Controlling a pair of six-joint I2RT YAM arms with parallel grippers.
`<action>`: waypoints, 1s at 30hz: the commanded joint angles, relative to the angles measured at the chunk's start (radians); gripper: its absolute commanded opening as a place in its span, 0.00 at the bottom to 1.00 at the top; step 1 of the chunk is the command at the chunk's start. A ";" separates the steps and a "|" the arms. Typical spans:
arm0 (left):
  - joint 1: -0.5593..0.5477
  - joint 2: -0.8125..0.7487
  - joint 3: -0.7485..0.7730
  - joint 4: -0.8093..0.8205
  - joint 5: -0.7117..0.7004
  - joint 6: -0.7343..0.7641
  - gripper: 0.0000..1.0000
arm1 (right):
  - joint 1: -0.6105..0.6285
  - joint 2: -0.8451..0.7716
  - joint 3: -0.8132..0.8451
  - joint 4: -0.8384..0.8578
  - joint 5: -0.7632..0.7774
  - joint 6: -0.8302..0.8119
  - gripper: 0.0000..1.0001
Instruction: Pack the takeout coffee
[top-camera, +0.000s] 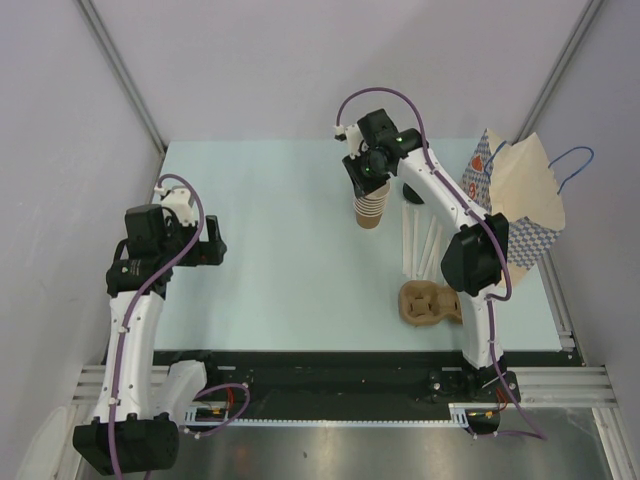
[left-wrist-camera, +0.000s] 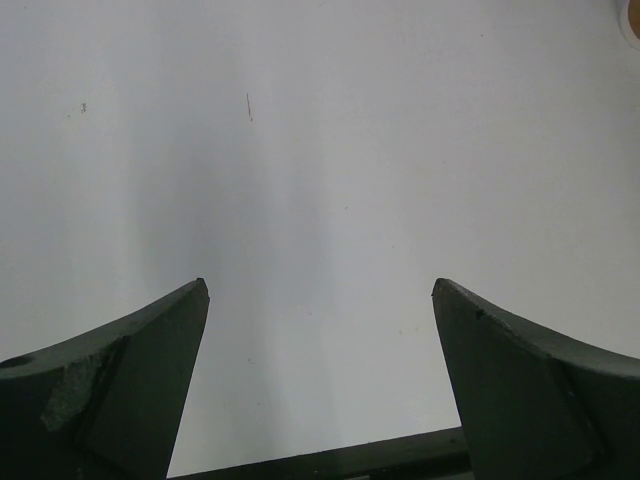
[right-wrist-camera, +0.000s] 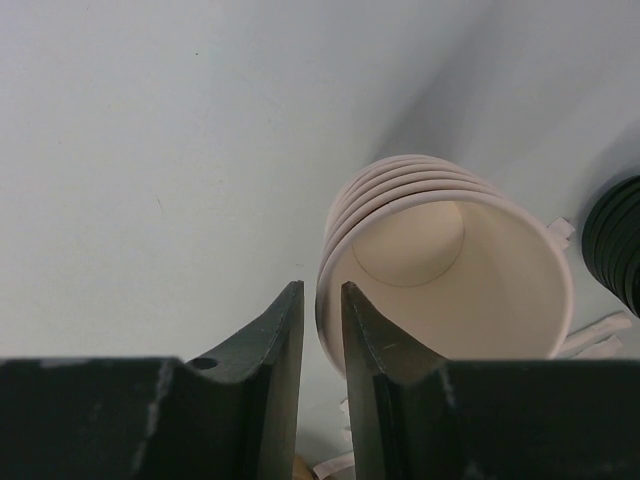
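The takeout coffee is out of view. A stack of lidless tan paper cups (top-camera: 371, 212) stands upright at the back middle of the pale table (top-camera: 280, 280). My right gripper (top-camera: 368, 185) is directly above the stack. In the right wrist view its jaws are nearly together astride the top cup's (right-wrist-camera: 450, 270) left rim, one finger (right-wrist-camera: 285, 330) outside the wall and the other inside, not yet shut on that wall. My left gripper (top-camera: 214, 246) hangs at the table's left side. Its fingers (left-wrist-camera: 150, 350) are spread wide over bare table with nothing between them.
A black lid stack (right-wrist-camera: 617, 245) sits just right of the cups. White wrapped straws (top-camera: 422, 245) lie under the right arm. A tan pulp cup carrier (top-camera: 425, 303) rests near the front right. An open paper bag (top-camera: 525, 195) with blue handles stands at the right edge.
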 joint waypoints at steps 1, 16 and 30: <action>-0.003 -0.006 0.001 0.029 0.024 -0.018 0.99 | -0.001 -0.055 0.048 0.004 0.006 -0.005 0.27; -0.003 -0.005 -0.002 0.036 0.028 -0.022 1.00 | -0.005 -0.080 0.040 0.003 0.001 -0.005 0.23; -0.003 -0.007 -0.001 0.037 0.034 -0.022 0.99 | -0.010 -0.060 0.037 0.001 0.014 -0.007 0.21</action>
